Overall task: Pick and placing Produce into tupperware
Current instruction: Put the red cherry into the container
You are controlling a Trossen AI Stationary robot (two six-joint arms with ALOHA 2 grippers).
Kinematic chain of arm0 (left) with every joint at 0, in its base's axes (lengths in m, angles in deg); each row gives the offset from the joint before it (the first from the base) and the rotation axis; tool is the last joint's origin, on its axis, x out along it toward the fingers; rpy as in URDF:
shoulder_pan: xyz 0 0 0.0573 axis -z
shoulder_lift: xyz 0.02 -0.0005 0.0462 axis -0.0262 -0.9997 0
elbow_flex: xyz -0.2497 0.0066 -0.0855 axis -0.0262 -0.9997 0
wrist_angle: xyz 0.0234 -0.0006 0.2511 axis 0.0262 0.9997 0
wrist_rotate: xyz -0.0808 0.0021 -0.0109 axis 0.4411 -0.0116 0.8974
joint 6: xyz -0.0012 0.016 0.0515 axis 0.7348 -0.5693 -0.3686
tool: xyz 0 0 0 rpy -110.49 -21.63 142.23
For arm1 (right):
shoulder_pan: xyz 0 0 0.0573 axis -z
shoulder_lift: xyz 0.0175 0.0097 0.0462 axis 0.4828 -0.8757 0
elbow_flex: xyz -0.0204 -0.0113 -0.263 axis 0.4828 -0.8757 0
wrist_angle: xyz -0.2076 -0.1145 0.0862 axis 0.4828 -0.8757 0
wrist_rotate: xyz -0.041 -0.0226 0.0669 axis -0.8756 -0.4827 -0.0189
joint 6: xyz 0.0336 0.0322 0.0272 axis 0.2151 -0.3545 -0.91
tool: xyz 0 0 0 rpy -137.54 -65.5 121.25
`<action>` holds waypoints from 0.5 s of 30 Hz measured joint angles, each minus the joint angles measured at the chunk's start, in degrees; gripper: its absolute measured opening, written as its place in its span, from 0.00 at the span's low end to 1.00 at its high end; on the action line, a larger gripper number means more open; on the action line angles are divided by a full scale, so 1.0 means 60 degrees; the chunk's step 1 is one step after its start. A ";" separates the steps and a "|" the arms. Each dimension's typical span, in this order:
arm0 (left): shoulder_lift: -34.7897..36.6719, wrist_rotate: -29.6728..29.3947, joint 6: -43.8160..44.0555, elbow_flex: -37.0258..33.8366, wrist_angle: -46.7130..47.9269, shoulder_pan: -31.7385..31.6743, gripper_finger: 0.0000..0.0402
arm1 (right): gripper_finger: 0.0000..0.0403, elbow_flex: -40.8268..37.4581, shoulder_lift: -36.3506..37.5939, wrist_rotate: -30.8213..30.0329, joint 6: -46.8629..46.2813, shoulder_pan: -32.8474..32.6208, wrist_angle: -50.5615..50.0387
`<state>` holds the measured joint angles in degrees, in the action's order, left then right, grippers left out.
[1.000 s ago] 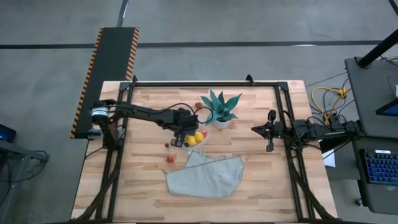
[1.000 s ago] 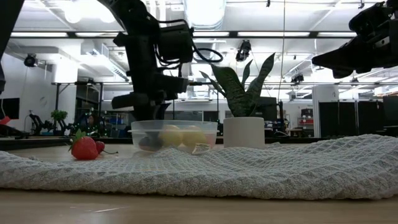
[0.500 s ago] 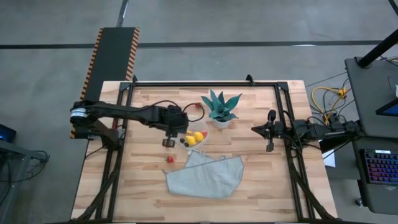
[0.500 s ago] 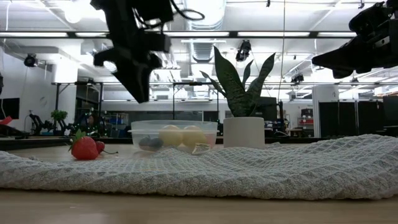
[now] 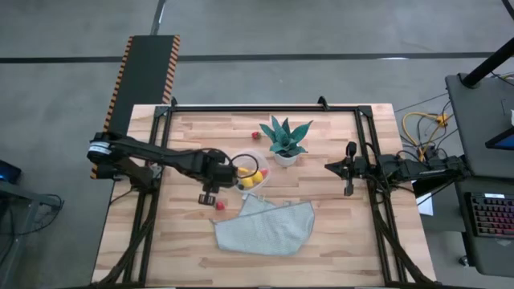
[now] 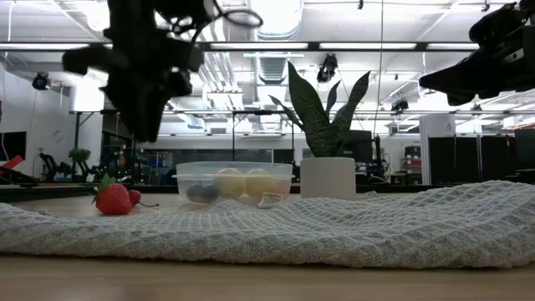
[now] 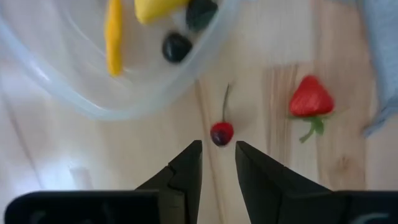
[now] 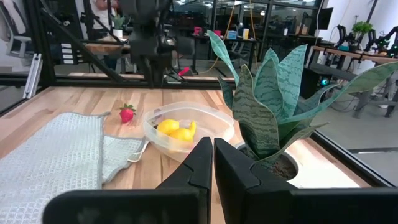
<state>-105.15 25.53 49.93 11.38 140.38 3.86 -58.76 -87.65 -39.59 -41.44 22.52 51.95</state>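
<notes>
Clear round tupperware point(image 5: 250, 172) w/ yellow + dark produce point(image 7: 177, 46) inside.

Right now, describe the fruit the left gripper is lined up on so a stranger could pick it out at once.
Start at the clear tupperware holding yellow fruit in the middle of the wooden table. Just outside its rim, ahead of the left gripper, lies a tiny cherry. It is dark red and round with a thin stem, far smaller than the bright red strawberry with green leaves lying beside it.
</notes>
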 joint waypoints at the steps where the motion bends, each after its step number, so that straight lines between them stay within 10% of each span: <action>1: -0.0028 0.0013 0.0108 -0.0162 0.0010 -0.0006 0.20 | 0.02 0.0000 0.0000 -0.0003 0.0000 0.0000 0.0000; 15: -0.0121 0.0258 0.0437 -0.1442 -0.1246 -0.0015 0.46 | 0.02 0.0000 0.0000 -0.0003 -0.0004 0.0000 0.0002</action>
<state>-105.87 27.08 52.56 2.73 132.91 3.78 -58.76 -87.65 -39.61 -41.46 22.52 51.96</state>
